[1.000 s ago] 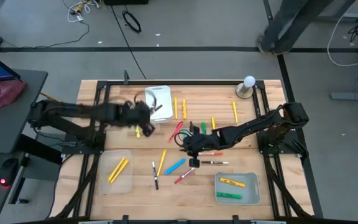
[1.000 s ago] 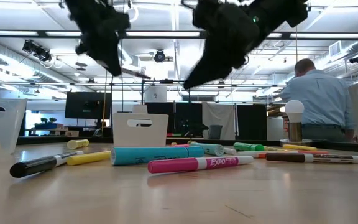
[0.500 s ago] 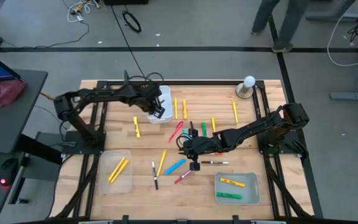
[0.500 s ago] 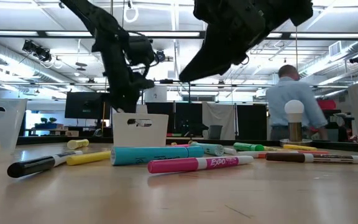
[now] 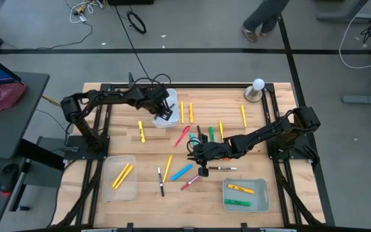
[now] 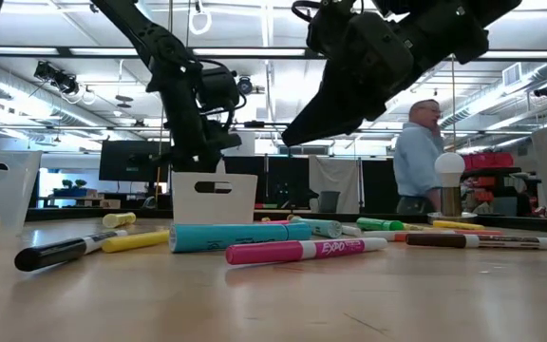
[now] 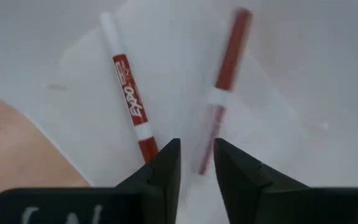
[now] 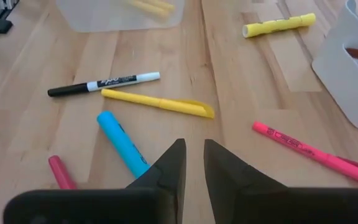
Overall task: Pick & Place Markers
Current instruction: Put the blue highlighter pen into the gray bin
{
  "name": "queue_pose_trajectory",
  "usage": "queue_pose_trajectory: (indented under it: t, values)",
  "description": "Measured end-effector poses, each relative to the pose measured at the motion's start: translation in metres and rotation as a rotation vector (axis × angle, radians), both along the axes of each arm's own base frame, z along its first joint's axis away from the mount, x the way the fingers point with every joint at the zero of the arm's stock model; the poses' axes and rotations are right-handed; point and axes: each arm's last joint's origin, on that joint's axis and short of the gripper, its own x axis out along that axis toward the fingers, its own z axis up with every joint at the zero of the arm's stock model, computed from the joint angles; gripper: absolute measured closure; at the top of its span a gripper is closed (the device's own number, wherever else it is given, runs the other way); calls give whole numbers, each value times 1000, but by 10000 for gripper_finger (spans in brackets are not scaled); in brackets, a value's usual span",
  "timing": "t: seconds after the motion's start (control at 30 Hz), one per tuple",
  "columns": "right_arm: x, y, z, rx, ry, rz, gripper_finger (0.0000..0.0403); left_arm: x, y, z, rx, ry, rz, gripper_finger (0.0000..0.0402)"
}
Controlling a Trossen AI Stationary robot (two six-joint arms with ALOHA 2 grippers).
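Wooden table (image 5: 108, 96) strewn with loose markers, seen with both arms reaching toward its middle. Left end effector (image 5: 165, 113) poised over the white tray (image 5: 168, 96) at the far side, fingers (image 7: 163, 168) parted by only a narrow gap and gripping nothing. Inside that tray, two slim white markers with red caps: one sharply visible (image 7: 128, 87), the other (image 7: 225, 68) blurred, just beyond the fingertips. Right end effector (image 5: 195, 150) raised above the table's centre, likewise narrowly parted and empty (image 8: 193, 149). Just ahead of it on the wood: a light blue marker (image 8: 122, 144), a yellow marker (image 8: 157, 102), a black-and-white marker (image 8: 103, 83) and a pink marker (image 8: 303, 149), all lying flat and apart from the fingers. Farther off, a stubby yellow marker (image 8: 278, 25) near the white tray. Clear tray (image 5: 111, 190) at the near left with two yellow markers (image 5: 122, 175); grey tray (image 5: 264, 200) at the near right with one yellow (image 5: 240, 189) and one green (image 5: 236, 202). Further yellow markers (image 5: 185, 111) lying beside the white tray. Small lamp (image 5: 257, 87) at the far right corner. Person (image 6: 416, 161) standing in the room behind.
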Motion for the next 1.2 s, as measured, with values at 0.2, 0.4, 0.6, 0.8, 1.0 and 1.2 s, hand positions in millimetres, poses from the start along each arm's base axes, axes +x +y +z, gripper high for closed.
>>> queue_pose_trajectory:
  t: [0.2,0.4,0.6,0.8,1.0,1.2]
  values:
    - [3,1,4,14,-56,-2,344,-1,-2,21,45,-34,-70,270]
    - [10,2,18,39,-217,-17,344,-12,-36,70,192,-102,-181,267]
    - [15,11,22,-7,-340,-68,344,-31,-105,90,428,-172,-259,266]
    - [22,24,15,3,-467,-112,344,-39,-168,62,510,-413,-374,266]
    - [24,28,15,131,-516,-101,344,-44,-210,33,484,-633,-489,266]
    - [14,25,36,74,-488,-65,344,-45,-224,22,488,-686,-512,266]
